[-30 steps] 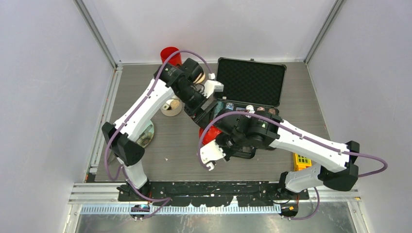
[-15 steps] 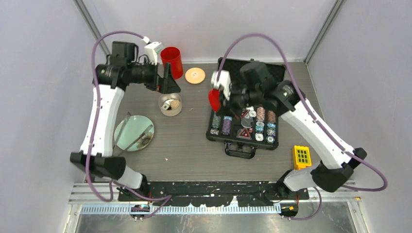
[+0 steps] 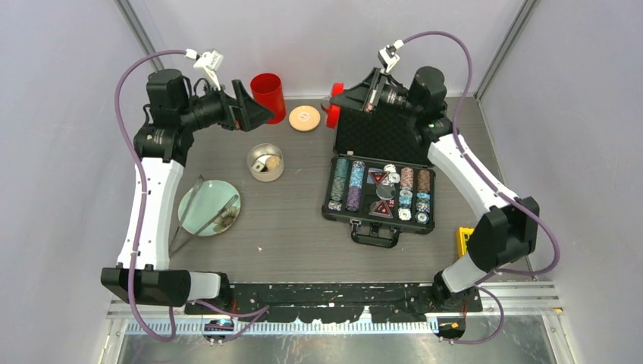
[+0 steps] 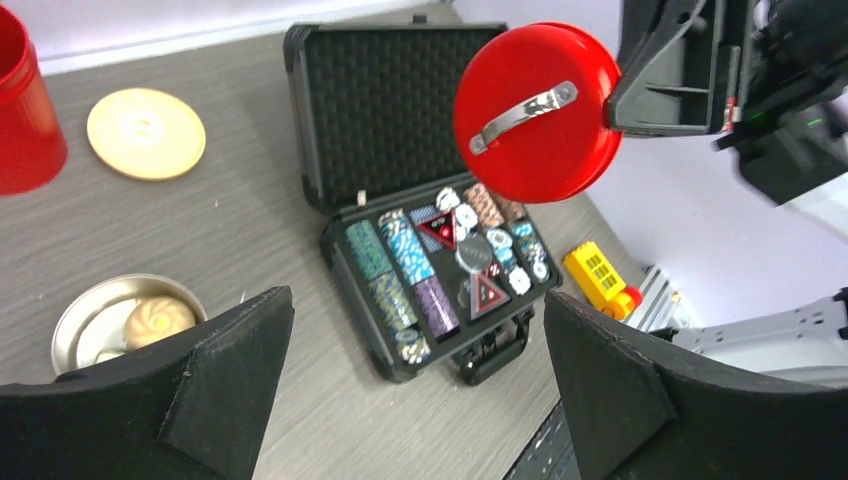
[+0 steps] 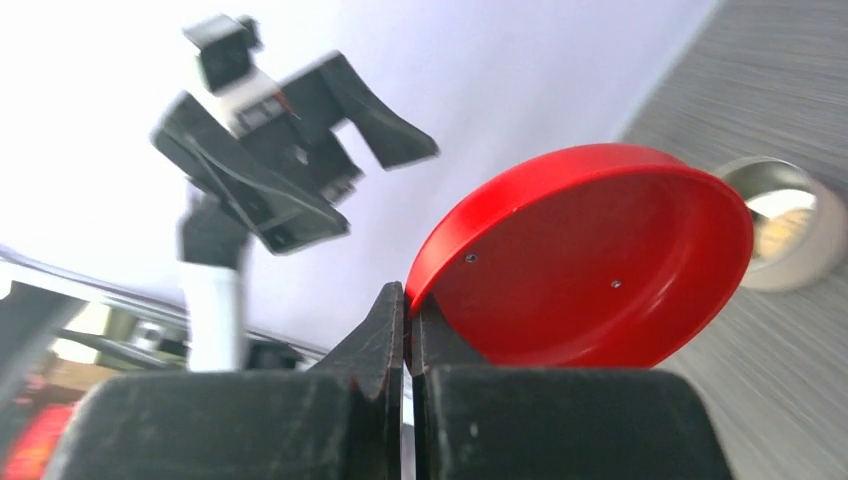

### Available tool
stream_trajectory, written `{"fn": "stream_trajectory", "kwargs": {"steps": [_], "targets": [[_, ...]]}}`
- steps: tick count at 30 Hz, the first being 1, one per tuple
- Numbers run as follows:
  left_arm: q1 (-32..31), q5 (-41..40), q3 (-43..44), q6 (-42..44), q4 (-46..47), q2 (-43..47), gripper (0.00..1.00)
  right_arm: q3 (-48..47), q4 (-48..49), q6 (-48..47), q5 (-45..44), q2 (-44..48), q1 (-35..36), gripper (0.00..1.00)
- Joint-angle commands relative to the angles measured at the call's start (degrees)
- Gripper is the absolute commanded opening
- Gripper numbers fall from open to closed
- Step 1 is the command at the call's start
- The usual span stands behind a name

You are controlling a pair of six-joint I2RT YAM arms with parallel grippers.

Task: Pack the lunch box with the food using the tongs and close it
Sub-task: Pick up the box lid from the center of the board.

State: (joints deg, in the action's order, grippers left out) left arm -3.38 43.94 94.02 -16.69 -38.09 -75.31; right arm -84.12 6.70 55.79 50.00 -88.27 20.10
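Tongs: resting on plate, untouched. Left jaws spread wide, empty; right jaws pinched on red lid. I should bring the left jaws to the lid and take it from the right jaws.

The red cup runs off the left wrist view's edge; the left gripper hides the lunch box's near rim. From above, the food is too small to tell.

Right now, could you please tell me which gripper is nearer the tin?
Left. The left gripper hangs open just beyond the tin; the right gripper, shut on a red lid, is by the case's far-left corner.
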Motion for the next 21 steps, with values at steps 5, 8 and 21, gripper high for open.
{"fn": "stream_trajectory", "kwargs": {"steps": [5,8,21], "targets": [[0.5,7.6,-11.2,-23.4,36.7,2.1,0.93,0.9,58.4,53.8,-6.7,-10.0,-0.1,0.01],[0.4,9.7,-14.6,-30.4,48.5,2.1,0.9,0.6,62.5,58.5,-9.4,-12.1,0.4,0.01],[-1.0,11.3,-20.0,-37.2,63.0,1.7,0.73,8.4,66.3,60.2,-12.7,-11.9,7.5,0.0]]}}
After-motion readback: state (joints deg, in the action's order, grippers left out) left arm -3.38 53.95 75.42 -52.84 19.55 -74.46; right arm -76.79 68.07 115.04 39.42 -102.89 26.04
